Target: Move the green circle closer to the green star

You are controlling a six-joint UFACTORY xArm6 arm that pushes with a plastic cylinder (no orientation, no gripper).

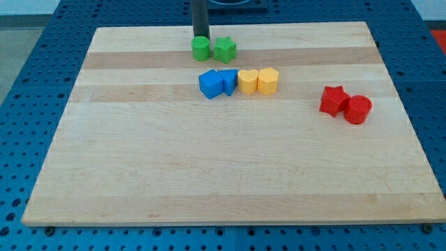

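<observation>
Green circle and green star nearly together at the board's top edge.

You have the rod's tip right behind the green circle, on its far side toward the view's top; it has no fingers and holds nothing (it only pushes). The circle sits just beside the green star, on the star's left, so the task looks almost done. If you want them touching, come round to the circle's left and nudge rightward.
</observation>
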